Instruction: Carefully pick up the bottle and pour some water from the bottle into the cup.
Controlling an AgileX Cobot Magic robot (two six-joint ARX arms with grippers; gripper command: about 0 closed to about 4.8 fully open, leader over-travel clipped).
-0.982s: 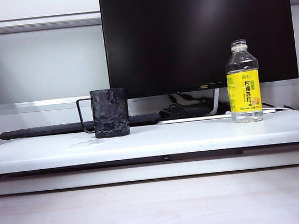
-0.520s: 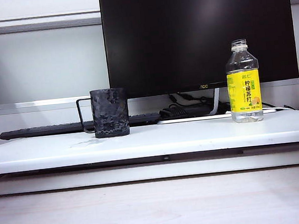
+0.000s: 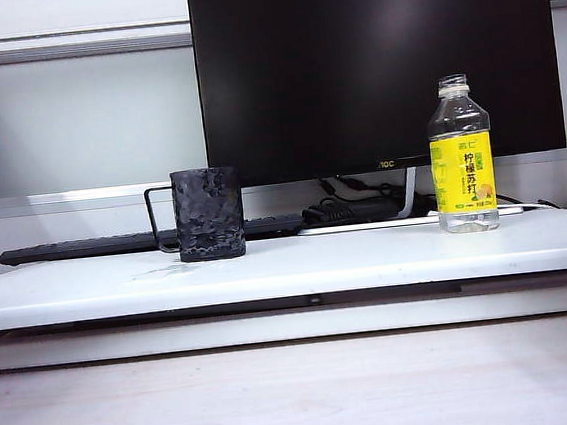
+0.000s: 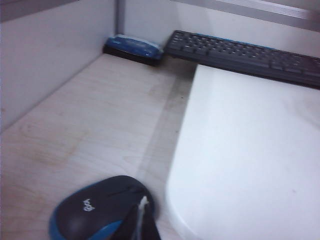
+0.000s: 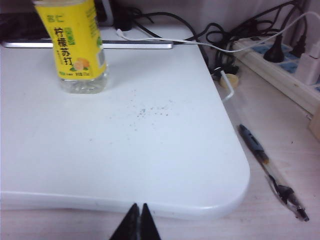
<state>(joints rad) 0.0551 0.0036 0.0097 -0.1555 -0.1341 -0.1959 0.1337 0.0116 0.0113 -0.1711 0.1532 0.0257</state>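
Bottle [image 5: 79, 47] stands well beyond right pincer [image 5: 136, 220]; left pincer [image 4: 142, 225] likewise pressed together

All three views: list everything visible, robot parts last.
bottle: one, clear with yellow label, upright on the right of the white board, uncapped
cup: one, black, left-centre of the board, handle pointing left
board: one, white, on the wooden desk
monitor: one, black, behind the board
keyboard: one, black, behind the board's rear edge
mouse: one, black and blue, on the desk beside the board
pen: one, dark, on the desk off the board's right edge
power strip: one, white, with plugs and cables
left claw: shut, above the mouse
right claw: shut, at the board's front edge
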